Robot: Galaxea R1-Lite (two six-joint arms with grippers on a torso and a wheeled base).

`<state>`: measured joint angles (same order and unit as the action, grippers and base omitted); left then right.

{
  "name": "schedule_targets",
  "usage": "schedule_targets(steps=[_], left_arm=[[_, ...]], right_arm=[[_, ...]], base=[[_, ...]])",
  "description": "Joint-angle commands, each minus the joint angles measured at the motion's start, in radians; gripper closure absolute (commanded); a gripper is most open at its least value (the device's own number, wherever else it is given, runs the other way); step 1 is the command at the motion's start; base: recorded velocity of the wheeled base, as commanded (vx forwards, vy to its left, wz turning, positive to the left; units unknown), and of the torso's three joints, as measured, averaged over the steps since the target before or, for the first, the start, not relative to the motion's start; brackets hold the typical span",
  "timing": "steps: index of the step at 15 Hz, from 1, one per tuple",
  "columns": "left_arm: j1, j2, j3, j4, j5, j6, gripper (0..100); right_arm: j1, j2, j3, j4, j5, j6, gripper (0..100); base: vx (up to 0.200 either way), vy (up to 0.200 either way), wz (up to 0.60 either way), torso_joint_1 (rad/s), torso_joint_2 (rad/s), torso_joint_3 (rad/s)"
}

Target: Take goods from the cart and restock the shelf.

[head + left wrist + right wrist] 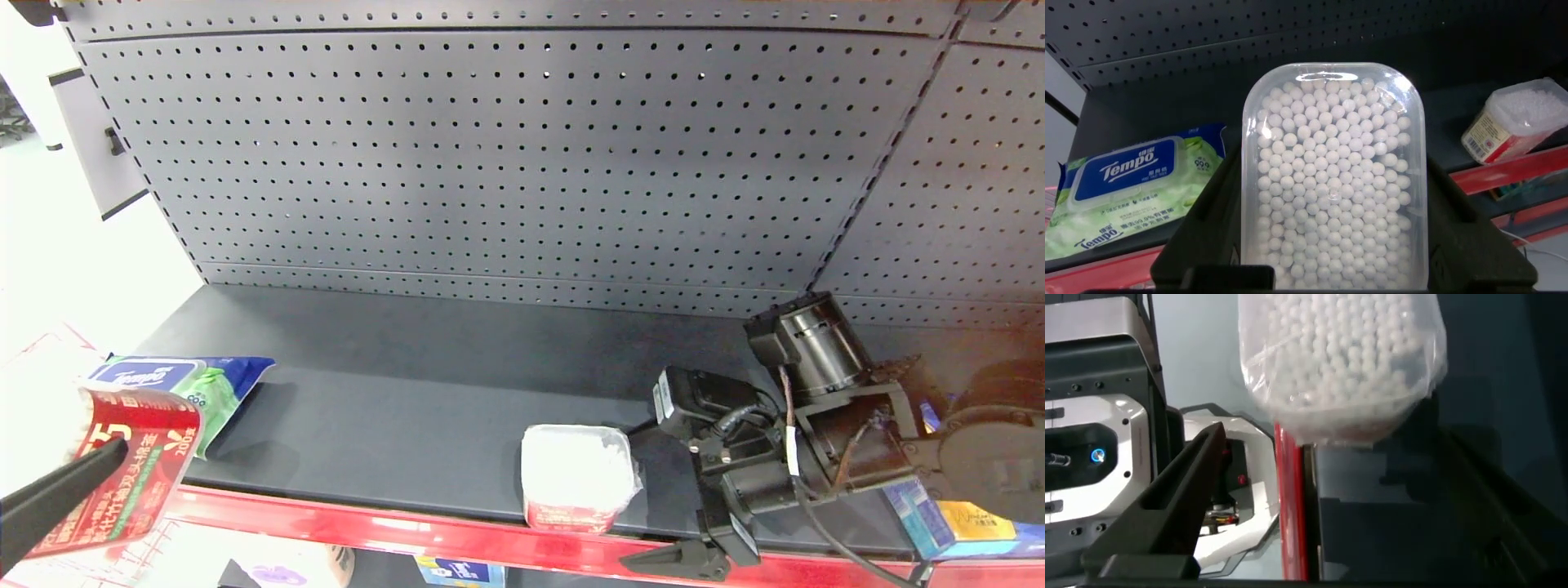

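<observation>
My left gripper [114, 469] hangs at the lower left, just off the shelf's front corner, shut on a clear box of cotton swabs with a red label [135, 469]. The left wrist view looks onto the lid of this box [1335, 171], with a finger on either side. A second cotton swab box [575, 478] [1343, 359] stands on the dark shelf [408, 408] at its red front edge. My right gripper [694, 551] [1335, 457] sits open just right of it, with the box ahead of the fingertips and not touched. A wipes pack [192, 384] [1123, 188] lies at the shelf's left end.
A grey pegboard [506, 163] backs the shelf. A blue and yellow carton [955, 518] lies at the shelf's right front, under my right arm. More goods [457, 572] show on the level below. Open shelf room lies between the wipes and the standing box.
</observation>
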<state>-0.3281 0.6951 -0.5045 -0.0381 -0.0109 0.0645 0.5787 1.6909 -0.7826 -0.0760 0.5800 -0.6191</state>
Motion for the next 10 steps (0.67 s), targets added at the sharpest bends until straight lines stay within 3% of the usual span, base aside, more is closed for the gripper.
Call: schedule_targets(steps=[1, 7, 10], left_arm=[[0.000, 0.000, 0.001, 0.000, 0.000, 0.000, 100], [0.000, 0.015, 0.007, 0.000, -0.006, -0.003, 100], [0.000, 0.030, 0.007, 0.000, -0.046, -0.003, 100]], right_arm=[[-0.026, -0.060, 0.043, -0.001, -0.008, -0.001, 0], [-0.158, -0.218, 0.115, -0.001, -0.042, 0.002, 0], [-0.174, -0.358, 0.155, -0.001, -0.062, 0.084, 0]], base=[[0.000, 0.000, 0.00, 0.000, 0.00, 0.000], [0.000, 0.000, 0.00, 0.000, 0.00, 0.000], [0.000, 0.000, 0.00, 0.000, 0.00, 0.000]])
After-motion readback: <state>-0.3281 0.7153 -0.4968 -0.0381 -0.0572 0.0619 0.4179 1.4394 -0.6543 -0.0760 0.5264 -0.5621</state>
